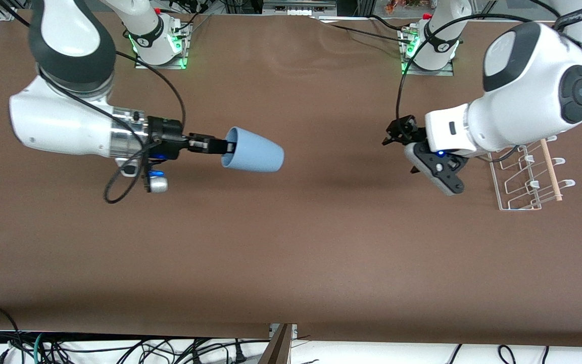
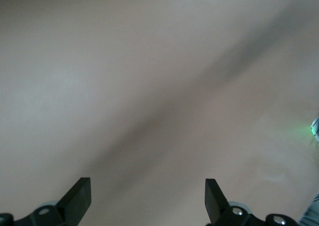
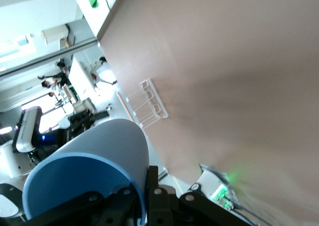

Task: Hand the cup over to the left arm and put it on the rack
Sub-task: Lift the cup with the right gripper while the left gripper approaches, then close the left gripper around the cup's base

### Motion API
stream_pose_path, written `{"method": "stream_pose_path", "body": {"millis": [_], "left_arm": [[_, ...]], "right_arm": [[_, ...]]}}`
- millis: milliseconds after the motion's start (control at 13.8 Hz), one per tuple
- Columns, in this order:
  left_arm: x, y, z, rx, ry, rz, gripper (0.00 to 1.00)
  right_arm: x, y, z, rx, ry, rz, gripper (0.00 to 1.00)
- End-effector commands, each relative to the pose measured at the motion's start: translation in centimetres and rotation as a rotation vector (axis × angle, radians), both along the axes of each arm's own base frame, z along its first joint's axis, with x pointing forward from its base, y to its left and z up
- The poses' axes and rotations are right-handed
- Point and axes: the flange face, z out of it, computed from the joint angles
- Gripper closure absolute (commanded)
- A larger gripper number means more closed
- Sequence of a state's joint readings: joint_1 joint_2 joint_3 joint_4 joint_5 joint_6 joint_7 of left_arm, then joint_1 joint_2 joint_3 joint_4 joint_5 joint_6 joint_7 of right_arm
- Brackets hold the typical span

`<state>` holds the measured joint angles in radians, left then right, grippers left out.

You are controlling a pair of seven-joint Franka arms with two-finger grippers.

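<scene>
Gripping the cup (image 1: 253, 150) by its rim, the right gripper (image 1: 223, 146) holds it up in the air over the brown table (image 1: 291, 253), toward the right arm's end. We see one finger (image 1: 205, 144) tucked inside the mouth and the blue wall pinched against it, with the cup lying sideways, its closed base pointing toward the left arm (image 1: 523, 101). In the right wrist view we look straight over the cup (image 3: 94, 176), its pale blue wall curving up just above the black fingers (image 3: 124, 201), and the rack (image 3: 149, 104) shows well apart from it on the table.

Over at the left arm's end, the left gripper (image 1: 396, 132) hangs in the air above the bare table, just beside the rack (image 1: 528, 177). In the left wrist view we catch its two black fingertips (image 2: 79, 196) spread wide with nothing between them, only blurred table surface past them.

The rack sits on the table with its hooks turned up and a light wooden dowel (image 1: 550, 169) running along one side. We see a clear gap of table between cup and left gripper
</scene>
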<state>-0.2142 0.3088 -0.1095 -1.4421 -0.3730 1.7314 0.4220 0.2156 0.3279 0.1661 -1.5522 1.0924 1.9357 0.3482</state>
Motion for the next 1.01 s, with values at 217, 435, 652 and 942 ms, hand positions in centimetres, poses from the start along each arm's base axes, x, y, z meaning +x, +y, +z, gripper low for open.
{"method": "stream_pose_path", "body": {"millis": [217, 435, 652, 942], "left_arm": [[-0.2, -4.4, 0.1, -0.164, -0.162, -0.293, 0.00], [0.0, -4.5, -0.4, -0.209, -0.262, -0.452, 0.00], [-1.3, -6.0, 0.3, -0.224, -0.273, -0.505, 0.00], [-2.7, -9.8, -0.9, -0.237, -0.320, -0.542, 0.00]], "right_arm": [[-2.9, 5.3, -1.6, 0.059, 0.062, 0.030, 1.00], [-3.6, 6.0, -3.2, 0.044, 0.079, 0.026, 1.00], [-3.7, 7.5, -4.5, 0.040, 0.079, 0.004, 1.00], [-3.9, 9.7, -5.3, 0.030, 0.101, -0.071, 1.00]]}}
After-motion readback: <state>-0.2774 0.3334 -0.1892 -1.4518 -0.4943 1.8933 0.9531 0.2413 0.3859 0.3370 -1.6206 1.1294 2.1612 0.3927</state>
